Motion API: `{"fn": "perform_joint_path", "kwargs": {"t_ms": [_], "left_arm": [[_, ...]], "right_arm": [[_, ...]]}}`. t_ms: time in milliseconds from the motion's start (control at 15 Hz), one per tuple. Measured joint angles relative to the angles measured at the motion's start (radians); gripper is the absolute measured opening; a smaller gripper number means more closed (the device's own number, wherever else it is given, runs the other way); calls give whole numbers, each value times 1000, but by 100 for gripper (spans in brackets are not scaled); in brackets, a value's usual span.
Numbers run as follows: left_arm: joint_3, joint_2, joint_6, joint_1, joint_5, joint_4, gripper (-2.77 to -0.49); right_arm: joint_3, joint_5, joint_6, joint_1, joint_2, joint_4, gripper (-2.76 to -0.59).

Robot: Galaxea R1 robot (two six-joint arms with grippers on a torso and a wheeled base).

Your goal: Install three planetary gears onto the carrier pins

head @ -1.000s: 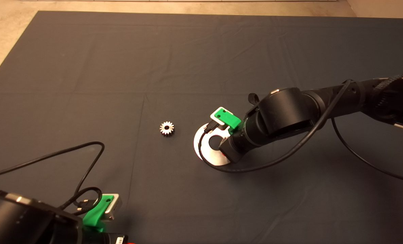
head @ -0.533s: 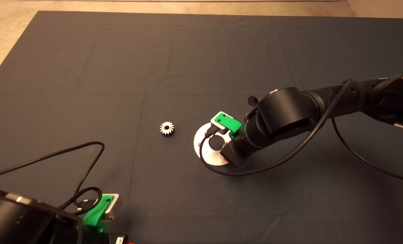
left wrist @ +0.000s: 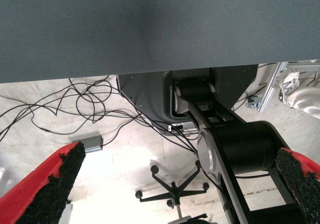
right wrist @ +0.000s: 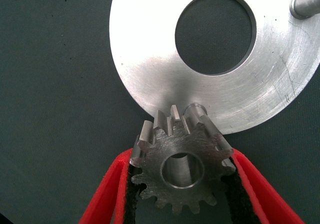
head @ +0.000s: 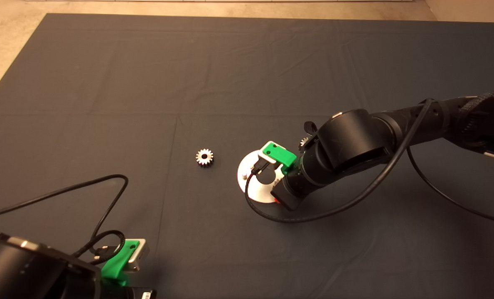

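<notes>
The left gripper [head: 124, 259] waits at the near-left edge of the dark mat [head: 247, 74], far to the left of the flat, shiny round metal disc [head: 251, 189]; its red fingers [left wrist: 47, 189] stand wide apart with nothing between them, and its wrist view shows the mat's edge, floor cables and a chair base.

A small silvery-grey spur gear with a dark centre bore [head: 205, 157] lies flat on the mat just left of the disc, apart from it.

The disc has a large centre hole, and short silvery studs stand near its rim: one pin [right wrist: 196, 110] at the edge nearest the right gripper, another pin [right wrist: 304, 3] farther round.

The right gripper [right wrist: 182, 184] hangs over the disc's rim, its jaws clamped on a second toothed gear [right wrist: 181, 165], whose bore sits just beside the near pin, not clearly on it. In the head view the black arm [head: 355, 145] hides most of the disc's right side.

A third gear [head: 303, 143] peeks out just behind the arm, right of the disc.
</notes>
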Motion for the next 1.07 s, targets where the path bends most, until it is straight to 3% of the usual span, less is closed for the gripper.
{"fn": "perform_joint_path", "kwargs": {"t_ms": [333,667,1067], "left_arm": [[0,0,0,-2,0,-1,-49],[0,0,0,-14,0,-5,-49],[0,0,0,-19,0,-9,-49]], "right_arm": [[0,0,-7,-6,0,0,-234],[-14,0,-28,-40,-1,-10,-234],[-17,4,-45,-42,-3,-17,-234]]}}
